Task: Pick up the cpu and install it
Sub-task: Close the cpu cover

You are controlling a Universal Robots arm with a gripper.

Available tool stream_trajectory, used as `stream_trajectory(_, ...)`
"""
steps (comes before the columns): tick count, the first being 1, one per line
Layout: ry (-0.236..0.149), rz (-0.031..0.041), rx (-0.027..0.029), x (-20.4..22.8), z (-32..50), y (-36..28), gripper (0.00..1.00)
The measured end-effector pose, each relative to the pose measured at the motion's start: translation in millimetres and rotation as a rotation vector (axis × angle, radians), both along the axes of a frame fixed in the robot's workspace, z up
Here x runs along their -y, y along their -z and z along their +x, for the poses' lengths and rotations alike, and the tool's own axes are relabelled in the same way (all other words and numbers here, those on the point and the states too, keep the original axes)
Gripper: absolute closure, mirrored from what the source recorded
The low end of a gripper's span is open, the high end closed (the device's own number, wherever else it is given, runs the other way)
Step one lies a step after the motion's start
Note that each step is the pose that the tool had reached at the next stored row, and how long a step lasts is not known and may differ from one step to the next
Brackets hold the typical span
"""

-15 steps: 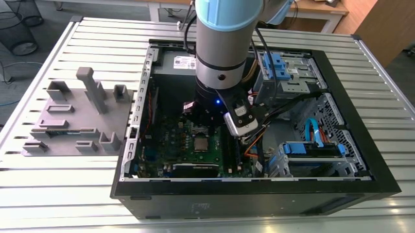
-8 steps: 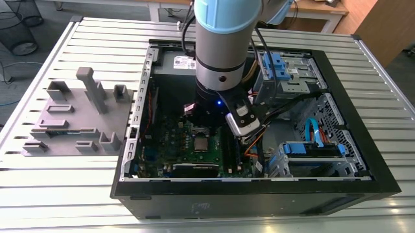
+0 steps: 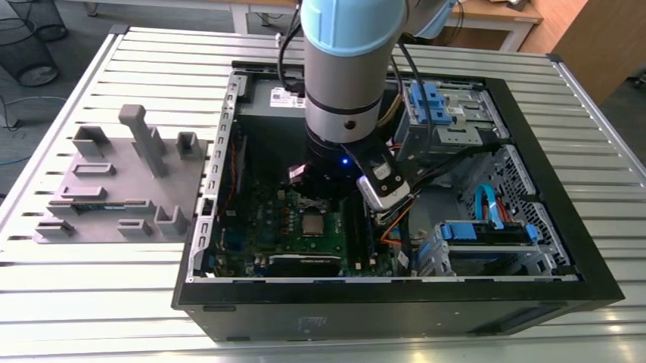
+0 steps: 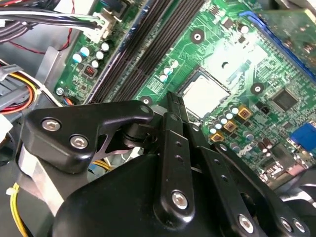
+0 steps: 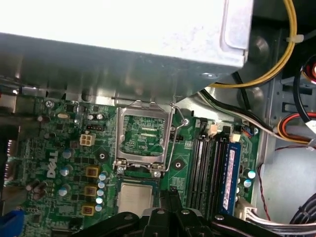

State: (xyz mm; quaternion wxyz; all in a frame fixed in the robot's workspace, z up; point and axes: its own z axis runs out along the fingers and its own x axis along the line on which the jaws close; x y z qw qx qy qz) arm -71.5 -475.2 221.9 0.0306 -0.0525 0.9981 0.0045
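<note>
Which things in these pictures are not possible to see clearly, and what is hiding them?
- First wrist view: the pincer covers one edge of the cpu, so whether it sits flat is unclear.
- Exterior view: the arm hides part of the motherboard next to the cpu.
- Second wrist view: glare washes out the motherboard beyond the cpu.

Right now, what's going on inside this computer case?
A robot arm reaches down into an open computer case lying on a slatted table. Its gripper hangs over the motherboard, near the cpu. The cpu lies flat in its socket and the gripper is not holding it. The socket's metal bracket is hinged open beside it, so the chip is not clamped down.
</note>
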Motion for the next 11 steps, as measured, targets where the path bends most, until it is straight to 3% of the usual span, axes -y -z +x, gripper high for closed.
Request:
stream_trajectory(5,-0.003,-0.0001,-0.0001,-1.2,6.6,1.5,0.89)
stream_trajectory(11,-0.003,0.0001,0.0001,-11.6,6.8,5.8,0.89)
